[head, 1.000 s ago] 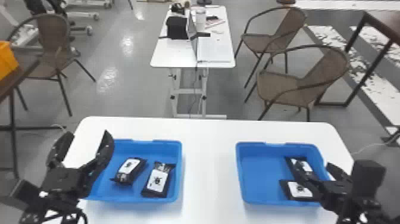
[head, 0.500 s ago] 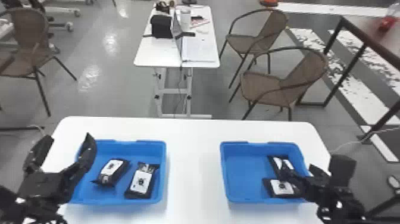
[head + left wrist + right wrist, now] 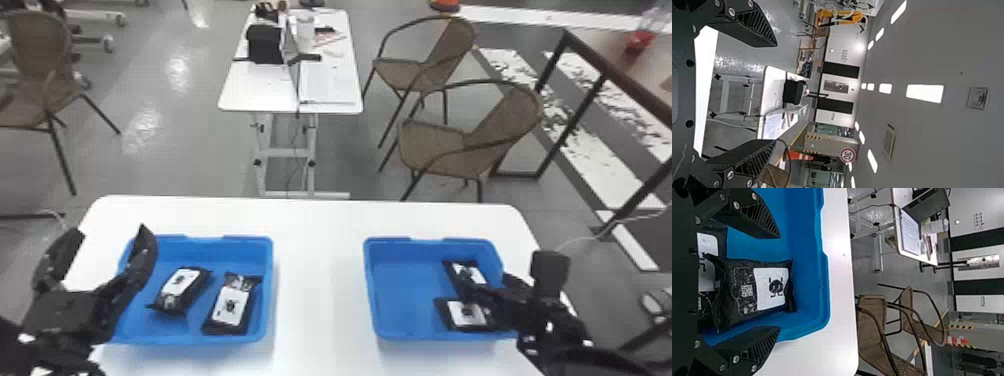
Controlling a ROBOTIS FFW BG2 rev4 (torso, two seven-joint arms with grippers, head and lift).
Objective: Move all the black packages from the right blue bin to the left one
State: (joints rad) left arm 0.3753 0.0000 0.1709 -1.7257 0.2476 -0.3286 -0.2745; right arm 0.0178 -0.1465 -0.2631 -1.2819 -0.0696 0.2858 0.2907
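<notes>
At lower right in the head view, my right pincer (image 3: 779, 282) gapes, likely to straddle 1 of the right bin's (image 3: 371, 292) 2 black packages (image 3: 465, 316). My left pincer (image 3: 111, 231), lower left, is spread by the left bin (image 3: 268, 295), holding 2.

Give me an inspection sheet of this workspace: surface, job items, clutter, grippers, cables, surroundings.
Surface: white table, carrying both bins.
Job's things: left blue bin holds two black packages; in the right blue bin, two more are visible.
Clutter: laptop, black bag and cup on the rear table.
Grippers: left gripper open, by the left bin's outer side; right gripper open, at the right bin, a package between its fingers in the wrist view; grip not made.
Cables: pale cable beyond the table's right corner; dark cable at the rear table.
Surroundings: wicker chairs; orange cone.
</notes>
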